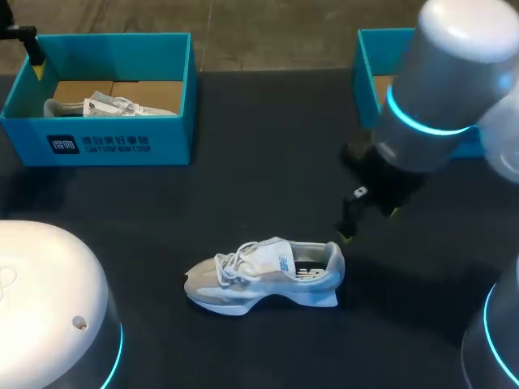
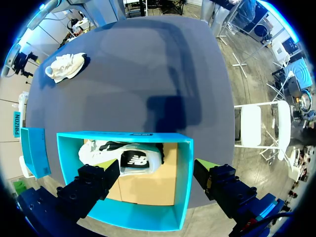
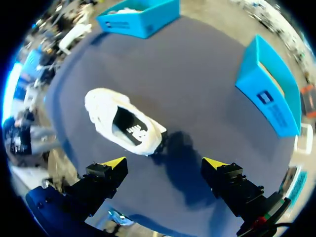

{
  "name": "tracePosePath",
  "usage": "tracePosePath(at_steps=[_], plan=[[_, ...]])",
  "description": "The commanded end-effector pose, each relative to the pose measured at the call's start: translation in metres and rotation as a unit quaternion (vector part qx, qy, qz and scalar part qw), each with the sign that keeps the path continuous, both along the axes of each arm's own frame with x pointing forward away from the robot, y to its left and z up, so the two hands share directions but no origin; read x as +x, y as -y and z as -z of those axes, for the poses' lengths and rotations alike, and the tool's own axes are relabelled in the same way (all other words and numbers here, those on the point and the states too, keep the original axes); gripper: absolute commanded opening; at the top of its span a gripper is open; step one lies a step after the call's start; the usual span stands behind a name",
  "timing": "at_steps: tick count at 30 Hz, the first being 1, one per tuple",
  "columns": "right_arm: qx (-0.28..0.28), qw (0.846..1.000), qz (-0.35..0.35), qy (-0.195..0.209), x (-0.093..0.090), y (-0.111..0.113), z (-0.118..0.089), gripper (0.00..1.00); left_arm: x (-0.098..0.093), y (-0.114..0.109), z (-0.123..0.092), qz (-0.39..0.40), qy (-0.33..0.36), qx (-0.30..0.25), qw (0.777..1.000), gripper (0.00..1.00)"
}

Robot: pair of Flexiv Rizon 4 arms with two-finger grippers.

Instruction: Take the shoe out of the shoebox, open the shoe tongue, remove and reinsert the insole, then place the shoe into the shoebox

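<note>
Right tool (image 3: pixel 165 163) hangs released, fingers spread with nothing between them, on an arm (image 1: pixel 442 81) bent down over the dark table (image 1: pixel 268 154). Also released, the left tool (image 2: pixel 154 169) hovers above a teal shoebox (image 2: pixel 183 187) holding what seems a second shoe (image 2: pixel 123 153). Ahead of the right tool, near its fingertips but apart from them, the pale shoe (image 3: pixel 123 123) stands on its sole on the table.

Head camera looks down; wrist cameras overhead, all sharing the shoe (image 1: pixel 263 275).
</note>
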State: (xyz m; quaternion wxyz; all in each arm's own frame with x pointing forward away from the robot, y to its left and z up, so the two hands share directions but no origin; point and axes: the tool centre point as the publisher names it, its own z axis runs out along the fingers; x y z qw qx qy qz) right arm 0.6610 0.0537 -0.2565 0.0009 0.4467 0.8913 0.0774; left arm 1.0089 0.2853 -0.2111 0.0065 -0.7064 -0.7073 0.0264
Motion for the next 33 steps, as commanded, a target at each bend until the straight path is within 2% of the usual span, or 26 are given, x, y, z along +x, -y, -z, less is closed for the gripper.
tracePosePath(at_steps=[1, 10, 13, 16, 19, 22, 25, 26, 33], plan=[[0.106, 0.992, -0.048, -0.053, -0.001, 0.01, 0.003, 1.0, -0.001, 0.0, 0.0, 0.0, 0.001, 0.001, 1.0, 1.0], [0.106, 0.992, -0.048, -0.053, -0.001, 0.01, 0.003, 1.0, -0.001, 0.0, 0.0, 0.0, 0.001, 0.001, 1.0, 1.0], [0.171, 0.978, -0.115, 0.014, -0.003, 0.011, 0.001, 1.0, -0.001, 0.0, 0.0, 0.0, 0.001, 0.001, 1.0, 1.0], [0.219, 0.96, -0.165, 0.054, -0.005, 0.017, 0.004, 1.0, -0.001, 0.0, 0.0, 0.0, 0.001, 0.001, 1.0, 1.0], [0.235, 0.946, -0.202, 0.091, -0.007, 0.022, 0.01, 1.0, -0.001, 0.0, 0.0, 0.0, 0.001, 0.001, 1.0, 1.0], [0.23, 0.939, -0.224, 0.125, -0.007, 0.025, 0.019, 1.0, -0.001, 0.0, 0.0, 0.0, 0.001, 0.001, 1.0, 1.0], [0.229, 0.924, -0.262, 0.157, -0.011, 0.026, 0.031, 1.0, -0.001, 0.0, 0.0, 0.0, 0.001, 0.001, 1.0, 1.0], [0.231, 0.925, -0.261, 0.151, -0.01, 0.026, 0.036, 1.0, -0.001, 0.0, 0.0, 0.0, 0.001, 0.001, 1.0, 1.0], [0.231, 0.925, -0.261, 0.151, -0.01, 0.026, 0.036, 1.0, -0.001, 0.0, 0.0, 0.0, 0.001, 0.001, 1.0, 1.0]])
